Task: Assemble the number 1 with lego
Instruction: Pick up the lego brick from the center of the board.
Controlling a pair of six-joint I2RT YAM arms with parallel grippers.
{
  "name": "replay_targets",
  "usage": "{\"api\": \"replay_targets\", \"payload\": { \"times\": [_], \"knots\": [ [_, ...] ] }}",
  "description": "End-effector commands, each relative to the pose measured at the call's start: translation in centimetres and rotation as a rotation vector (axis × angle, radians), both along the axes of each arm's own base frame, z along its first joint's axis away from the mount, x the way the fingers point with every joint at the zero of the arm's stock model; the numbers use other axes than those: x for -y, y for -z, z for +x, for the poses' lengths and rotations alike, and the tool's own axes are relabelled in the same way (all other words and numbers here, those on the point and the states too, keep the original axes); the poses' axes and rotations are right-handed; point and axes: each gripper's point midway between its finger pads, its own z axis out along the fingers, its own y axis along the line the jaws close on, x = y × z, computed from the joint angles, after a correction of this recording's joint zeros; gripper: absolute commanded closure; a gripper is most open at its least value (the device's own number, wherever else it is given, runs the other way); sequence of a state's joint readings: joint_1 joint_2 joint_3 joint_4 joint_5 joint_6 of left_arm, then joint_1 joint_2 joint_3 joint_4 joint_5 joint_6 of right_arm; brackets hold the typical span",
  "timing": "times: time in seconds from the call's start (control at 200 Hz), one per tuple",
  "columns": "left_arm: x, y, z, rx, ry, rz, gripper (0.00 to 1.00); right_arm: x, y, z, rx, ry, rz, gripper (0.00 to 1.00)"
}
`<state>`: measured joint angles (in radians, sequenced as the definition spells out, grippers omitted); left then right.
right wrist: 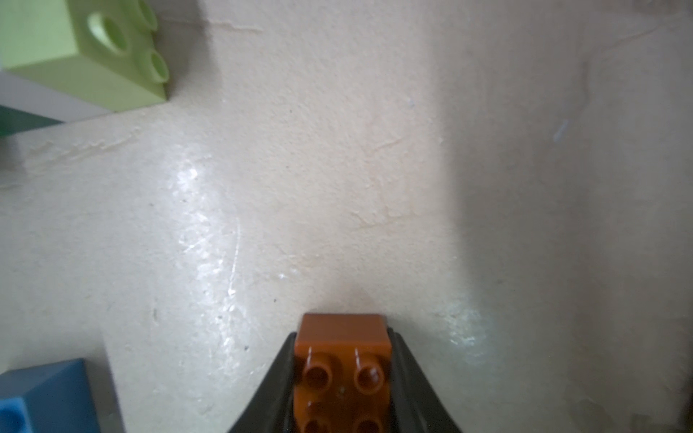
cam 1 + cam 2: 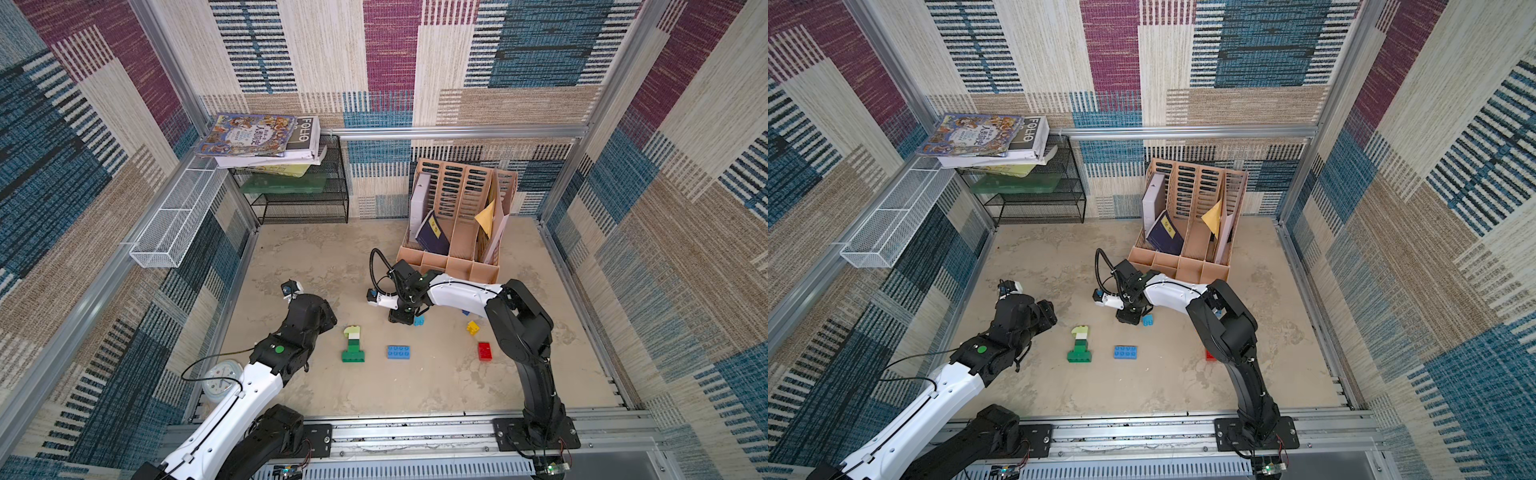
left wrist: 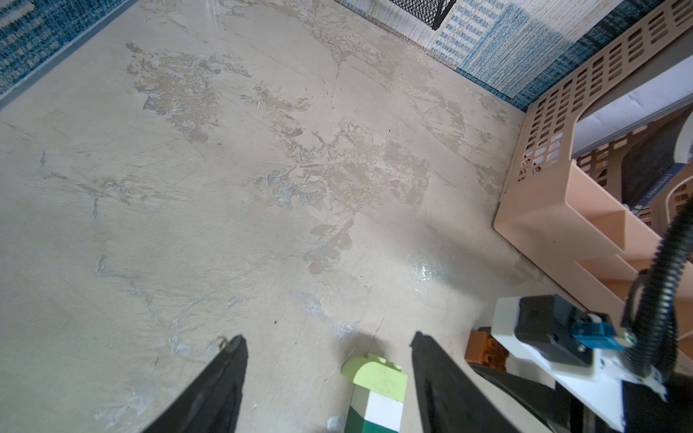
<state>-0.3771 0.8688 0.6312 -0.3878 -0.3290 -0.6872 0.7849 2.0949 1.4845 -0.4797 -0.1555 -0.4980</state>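
your right gripper (image 1: 343, 335) is clamped on the brown brick (image 1: 343, 375), right of the green stack's (image 2: 353, 347) lime cap (image 2: 351, 331). the stack's long axis points away from you. the left gripper (image 3: 328, 339) stands apart beside that cap.

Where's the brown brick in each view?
Top views: hidden under the right gripper.
Left wrist: brown brick peeks from behind the right arm's camera.
Right wrist: between that gripper's fingers.
Shared landmark: lime brick, in all four views.
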Motion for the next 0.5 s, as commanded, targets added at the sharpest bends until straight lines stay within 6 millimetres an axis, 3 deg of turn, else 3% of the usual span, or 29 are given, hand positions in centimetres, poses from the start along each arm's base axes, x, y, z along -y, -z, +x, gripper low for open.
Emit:
{"api": "replay_targets", "payload": {
  "times": [0.0,0.15,0.29,0.496],
  "knots": [
    [0.5,-0.5,0.7,0.027,0.021,-0.015,0.28,0.2,-0.4,-0.5,-0.003,-0.015,-0.003,0.68],
    [0.7,-0.4,0.9,0.023,0.024,-0.024,0.28,0.4,-2.1,-1.1,0.000,-0.014,0.032,0.72],
    [1.6,-0.1,1.4,0.025,0.052,-0.068,0.28,1.1,-5.0,-2.2,0.015,-0.011,0.084,0.72],
    [3.3,0.6,2.5,0.004,0.111,-0.123,0.28,2.6,-7.2,-6.7,0.004,-0.073,0.143,0.69]
  ]
}}
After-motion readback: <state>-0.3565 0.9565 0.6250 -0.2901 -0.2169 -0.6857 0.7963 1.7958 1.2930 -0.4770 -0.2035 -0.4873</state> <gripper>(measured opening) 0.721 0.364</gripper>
